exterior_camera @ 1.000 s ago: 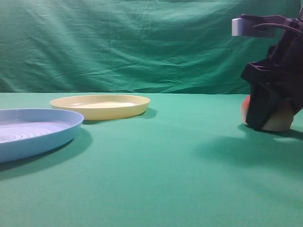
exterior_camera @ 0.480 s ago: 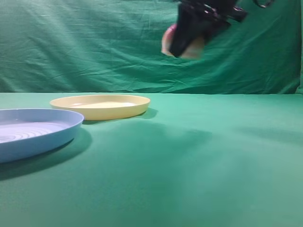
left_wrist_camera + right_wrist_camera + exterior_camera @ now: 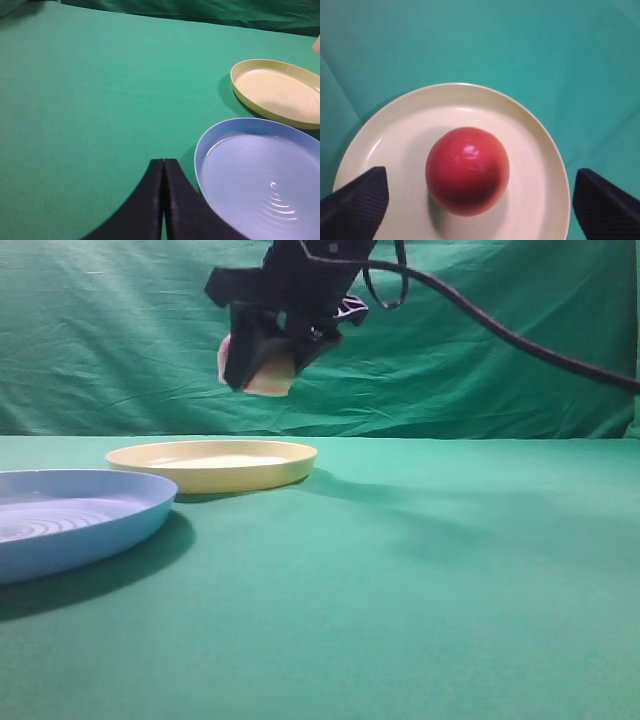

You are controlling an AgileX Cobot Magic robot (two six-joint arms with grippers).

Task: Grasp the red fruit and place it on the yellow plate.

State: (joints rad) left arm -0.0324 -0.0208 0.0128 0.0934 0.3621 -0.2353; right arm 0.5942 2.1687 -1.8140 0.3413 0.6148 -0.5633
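Here, the right gripper (image 3: 265, 348) hangs over the yellow plate (image 3: 212, 466), jaws holding the red fruit (image 3: 467, 170), apparently for a centred drop.

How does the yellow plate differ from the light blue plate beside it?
The yellow plate is pale yellow, the blue plate light blue. In the exterior view the blue plate lies nearer the camera, the yellow plate behind it. The red fruit shows over the yellow plate; the blue plate shows only its ringed floor. Both are round and shallow.
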